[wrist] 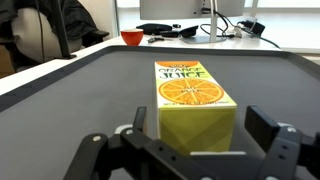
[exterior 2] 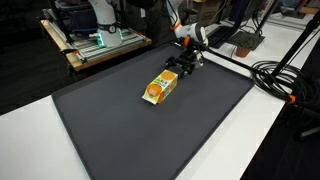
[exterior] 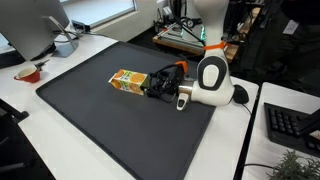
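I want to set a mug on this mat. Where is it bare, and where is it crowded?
The mat is bare on the wide stretch between the carton and its near corner, and beyond the carton toward the red bowl. It is crowded only where the pincer straddles the carton's end, on the side toward the cables.

Bright even light; window glare; wrist foreground blurred.

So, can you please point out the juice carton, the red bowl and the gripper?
juice carton (wrist: 193,92), wrist view, on its printed top face.
red bowl (wrist: 132,38), wrist view, on its outer wall.
gripper (exterior: 152,84), in an exterior view, midway between its fingertips.
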{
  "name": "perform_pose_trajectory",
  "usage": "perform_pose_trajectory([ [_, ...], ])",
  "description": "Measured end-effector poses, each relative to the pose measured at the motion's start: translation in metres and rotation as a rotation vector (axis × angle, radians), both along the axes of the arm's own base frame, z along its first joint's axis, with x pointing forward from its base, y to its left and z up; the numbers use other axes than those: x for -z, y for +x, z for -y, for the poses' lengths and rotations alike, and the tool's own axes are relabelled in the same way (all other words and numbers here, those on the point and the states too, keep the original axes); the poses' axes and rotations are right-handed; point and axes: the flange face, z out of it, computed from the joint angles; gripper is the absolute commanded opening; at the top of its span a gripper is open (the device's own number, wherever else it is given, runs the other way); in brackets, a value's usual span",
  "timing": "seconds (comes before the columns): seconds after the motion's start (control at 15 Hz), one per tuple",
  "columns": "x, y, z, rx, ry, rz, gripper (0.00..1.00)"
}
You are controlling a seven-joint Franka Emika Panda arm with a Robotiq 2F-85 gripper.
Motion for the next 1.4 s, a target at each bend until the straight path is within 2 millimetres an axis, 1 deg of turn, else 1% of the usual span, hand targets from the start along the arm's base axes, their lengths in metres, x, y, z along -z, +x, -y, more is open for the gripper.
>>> perform_pose_trajectory([
  [0.4, 0.000, 0.005, 0.002, -0.010, 0.018, -0.028, 1.00],
  [0.93, 0.001, 0.016, 0.017, 0.003, 0.076, -0.038, 1.00],
  [1.4, 0.002, 0.015, 0.021, 0.022, 0.087, -0.019, 1.00],
])
